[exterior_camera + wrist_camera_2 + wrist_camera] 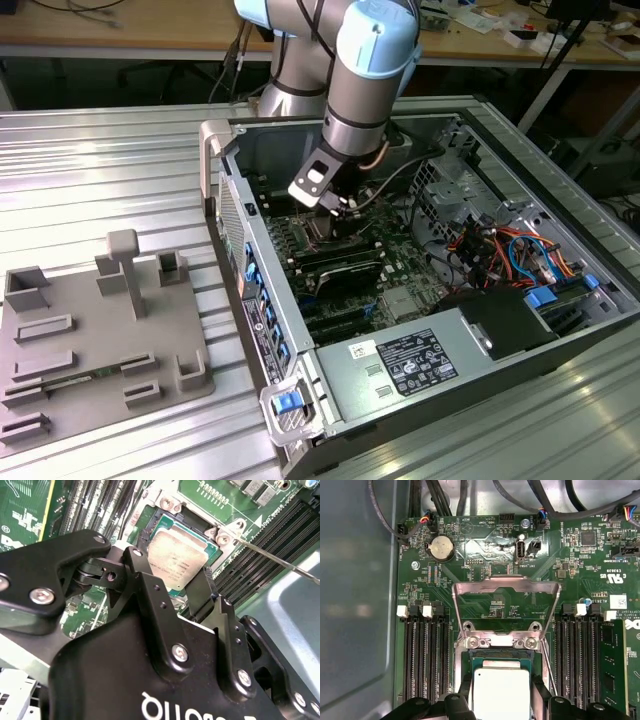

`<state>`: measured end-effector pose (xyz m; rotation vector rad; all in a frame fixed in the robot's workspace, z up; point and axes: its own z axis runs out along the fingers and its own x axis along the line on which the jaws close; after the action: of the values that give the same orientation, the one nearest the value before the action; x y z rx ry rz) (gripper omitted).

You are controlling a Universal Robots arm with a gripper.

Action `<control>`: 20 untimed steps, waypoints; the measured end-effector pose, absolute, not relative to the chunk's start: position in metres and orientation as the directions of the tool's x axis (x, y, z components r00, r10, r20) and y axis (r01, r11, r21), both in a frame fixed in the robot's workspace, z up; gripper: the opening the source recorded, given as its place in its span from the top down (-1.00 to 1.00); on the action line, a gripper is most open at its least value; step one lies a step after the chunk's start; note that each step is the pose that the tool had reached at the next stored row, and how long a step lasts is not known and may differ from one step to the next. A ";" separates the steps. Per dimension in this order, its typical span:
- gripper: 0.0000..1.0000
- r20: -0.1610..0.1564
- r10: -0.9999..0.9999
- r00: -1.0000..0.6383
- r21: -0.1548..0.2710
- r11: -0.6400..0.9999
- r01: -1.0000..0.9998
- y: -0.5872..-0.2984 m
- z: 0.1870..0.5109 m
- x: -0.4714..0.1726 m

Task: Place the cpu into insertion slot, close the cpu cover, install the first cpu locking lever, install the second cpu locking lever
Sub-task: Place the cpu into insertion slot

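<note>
The pincer (pixel 172 572) grips cpu (pixel 176 555) at insertion slot (pixel 495 653) — cpu cover (pixel 505 582) raised (memory slots (pixel 422 660) flanking)

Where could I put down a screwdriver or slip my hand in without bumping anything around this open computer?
Bare ribbed table lies beyond the grey fixture tray, and more at the front corner on the exterior view's right of the computer case. Inside the case it is crowded: the gripper hangs over the cpu, with cables beside.
</note>
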<state>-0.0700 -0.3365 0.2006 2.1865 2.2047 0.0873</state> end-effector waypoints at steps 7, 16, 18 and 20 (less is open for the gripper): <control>-0.09 0.014 1.000 -0.008 0.061 0.007 0.998 -0.337 0.198 -0.068; -0.09 0.014 1.000 -0.006 0.059 0.005 0.998 -0.337 0.195 -0.066; -0.09 0.014 1.000 -0.006 0.059 0.005 0.998 -0.337 0.195 -0.066; -0.09 0.014 1.000 -0.006 0.059 0.005 0.998 -0.337 0.195 -0.066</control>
<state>-0.0656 -0.3368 0.1946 2.1916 2.2045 0.0806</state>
